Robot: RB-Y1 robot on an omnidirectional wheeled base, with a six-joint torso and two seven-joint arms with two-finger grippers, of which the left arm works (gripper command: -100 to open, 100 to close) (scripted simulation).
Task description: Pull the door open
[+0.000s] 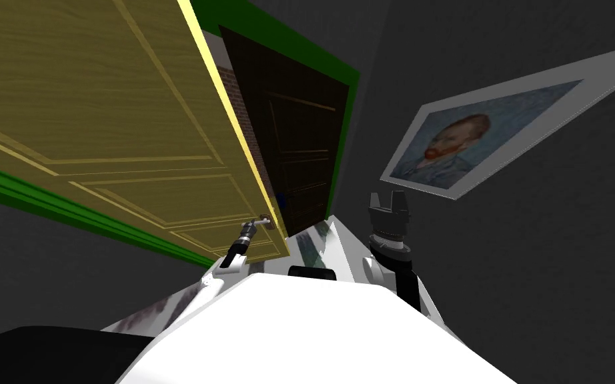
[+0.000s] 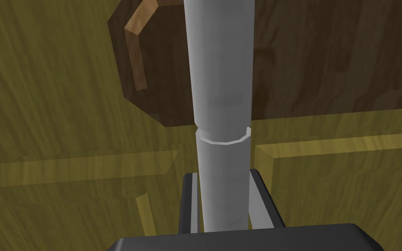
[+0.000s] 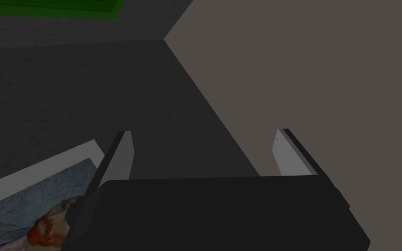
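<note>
A yellow-brown wooden panelled door (image 1: 99, 113) in a green frame (image 1: 59, 207) stands swung out from the frame, its bright free edge (image 1: 233, 127) toward me. My left gripper (image 1: 259, 225) is at the door's lower free corner, shut on the grey bar-shaped door handle (image 2: 222, 109), whose shaft runs between the fingers (image 2: 190, 200). A dark brown rose plate (image 2: 161, 78) sits behind the handle on the door face. My right gripper (image 1: 389, 201) is raised to the right of the chest, open and holding nothing, its fingers (image 3: 283, 152) wide apart.
Beyond the door's edge is a second, dark brown panelled door (image 1: 299, 153) and a strip of brick wall (image 1: 236, 100). A framed portrait painting (image 1: 473, 143) hangs on the dark wall to the right. Dark walls close in on both sides.
</note>
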